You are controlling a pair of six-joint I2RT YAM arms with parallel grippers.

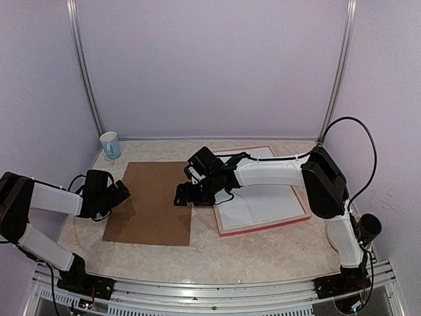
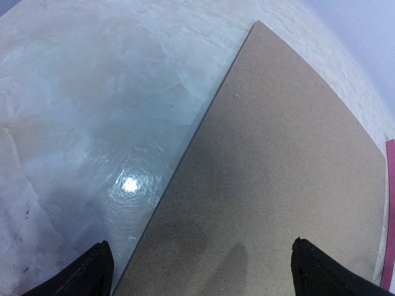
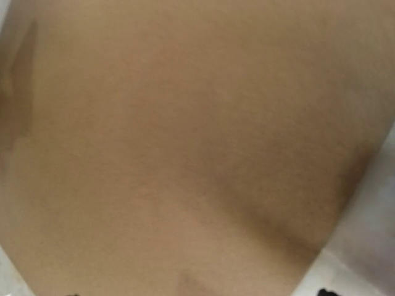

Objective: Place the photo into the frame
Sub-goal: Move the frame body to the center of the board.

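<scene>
"Top external: where's the thin-railed pink rectangular frame [image 1: 263, 227]?"
"By the tabletop [image 1: 210, 253] right edge. Both sets of fingers are apart: left gripper [image 1: 122, 191] over the flat brown board [image 1: 154, 210] at its left edge, right gripper [image 1: 179, 195] at its right."

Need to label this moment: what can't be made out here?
Top view: the right arm covers part of the white sheet in the frame; whether it is the photo is unclear.
Right wrist view: blurred, filled by the backing board.
Left wrist view: frame cut by the right edge, a pink sliver.
</scene>
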